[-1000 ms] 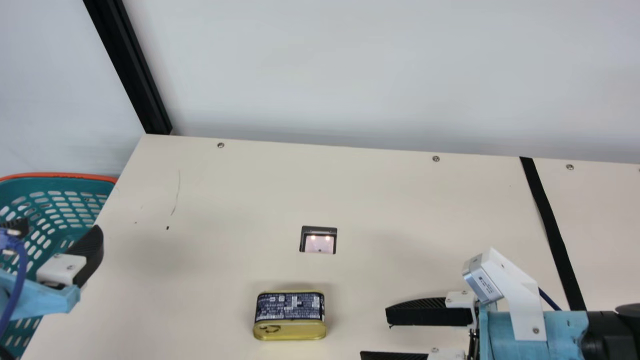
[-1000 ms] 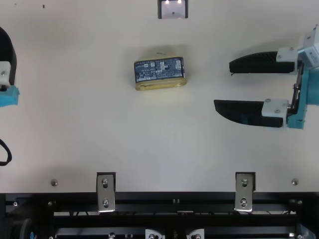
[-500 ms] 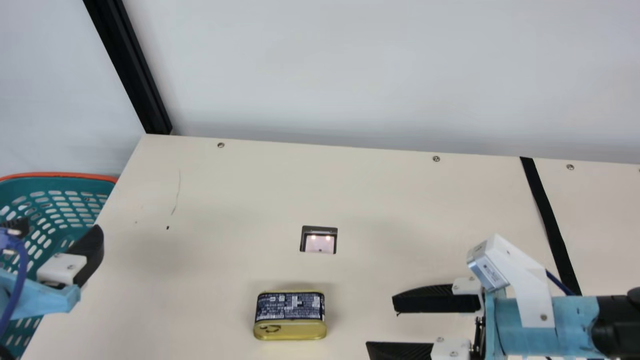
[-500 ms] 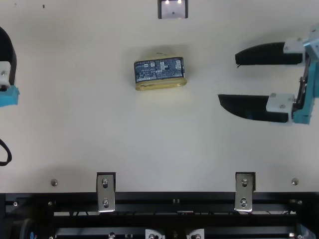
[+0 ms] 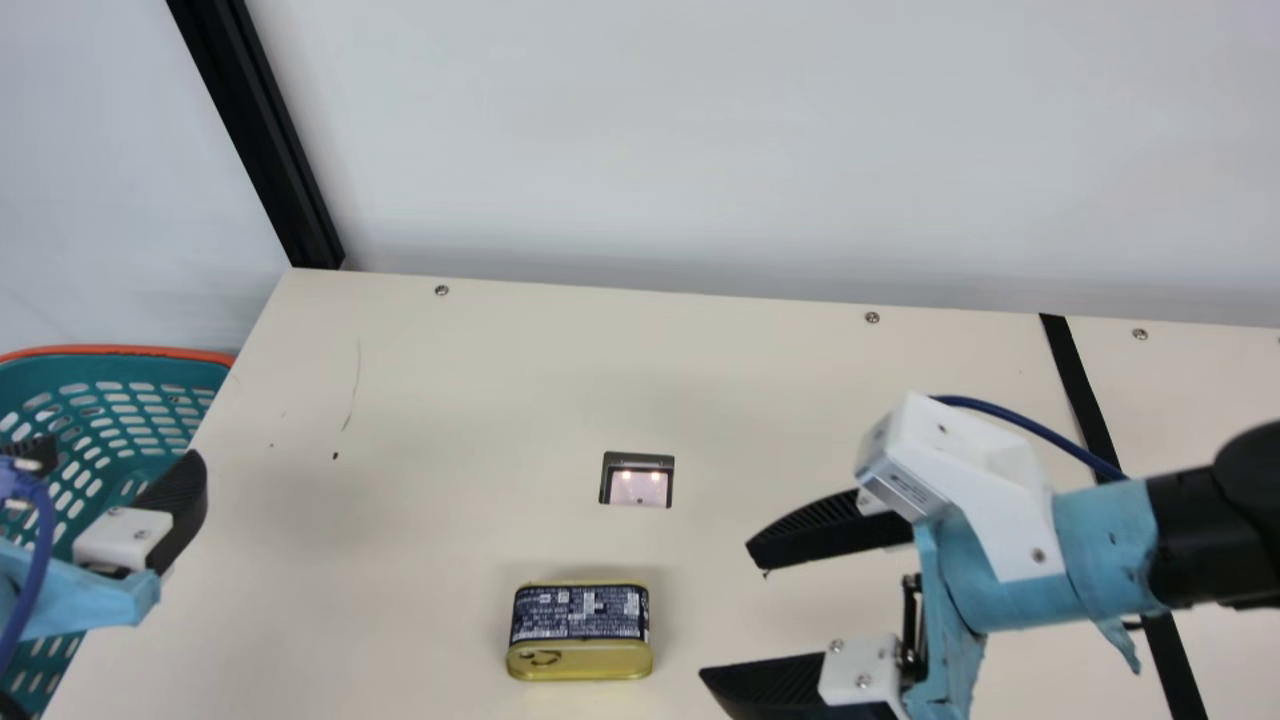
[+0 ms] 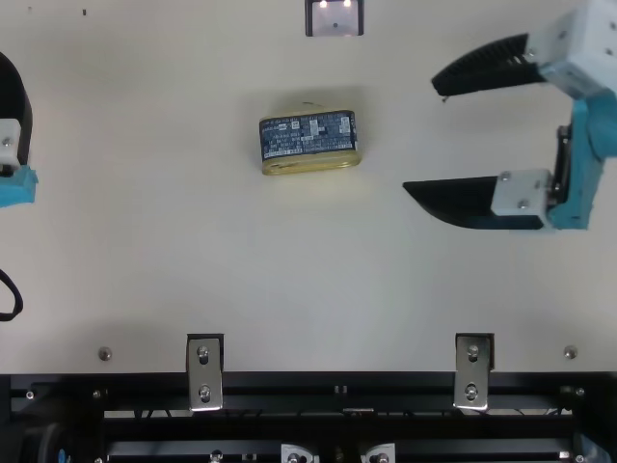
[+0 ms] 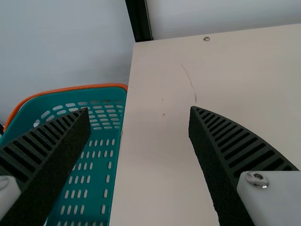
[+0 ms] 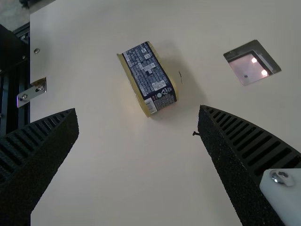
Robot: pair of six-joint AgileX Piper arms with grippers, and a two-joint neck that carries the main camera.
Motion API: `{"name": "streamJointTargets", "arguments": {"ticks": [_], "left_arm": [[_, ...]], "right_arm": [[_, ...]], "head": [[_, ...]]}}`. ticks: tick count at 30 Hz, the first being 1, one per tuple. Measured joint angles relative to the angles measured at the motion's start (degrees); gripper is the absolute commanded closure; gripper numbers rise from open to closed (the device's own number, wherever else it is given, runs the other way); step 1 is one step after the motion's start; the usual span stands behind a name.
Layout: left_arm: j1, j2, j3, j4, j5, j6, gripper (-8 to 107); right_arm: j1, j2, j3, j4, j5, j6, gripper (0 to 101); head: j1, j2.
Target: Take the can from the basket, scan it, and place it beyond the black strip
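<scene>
Can (image 5: 580, 630) noted on bench (image 5: 400, 400), lower centre of main view. Jaws spread and unloaded on left gripper (image 5: 120, 452) and right gripper (image 5: 727, 613). For pickup, right jaws should be squared to the can's long sides, lowered around it, then closed evenly.

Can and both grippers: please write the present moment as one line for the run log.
can: on table, near scanner | right gripper: open, facing can | left gripper: open, at basket

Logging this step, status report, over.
Right gripper open, beside the can. Left gripper open at the basket. Can on table, nothing between it and right gripper.
</scene>
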Motion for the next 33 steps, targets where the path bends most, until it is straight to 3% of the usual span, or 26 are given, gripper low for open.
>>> {"name": "streamJointTargets", "arguments": {"ticks": [9,18,24,33], "left_arm": [[0.0,0.0,0.0,0.0,0.0,0.0,9],[0.0,0.0,0.0,0.0,0.0,0.0,9],[0.0,0.0,0.0,0.0,0.0,0.0,9],[0.0,0.0,0.0,0.0,0.0,0.0,9]], "right_arm": [[9.7,2.5,-12.0,-8.4,1.6,8.3,0],[20.2,6.6,-21.4,-17.4,1.6,16.3,0],[26.0,9.6,-25.7,-23.5,1.5,20.8,0],[31.6,12.9,-28.9,-31.4,1.4,24.9,0]], "head": [[0.0,0.0],[0.0,0.0],[0.0,0.0],[0.0,0.0]]}}
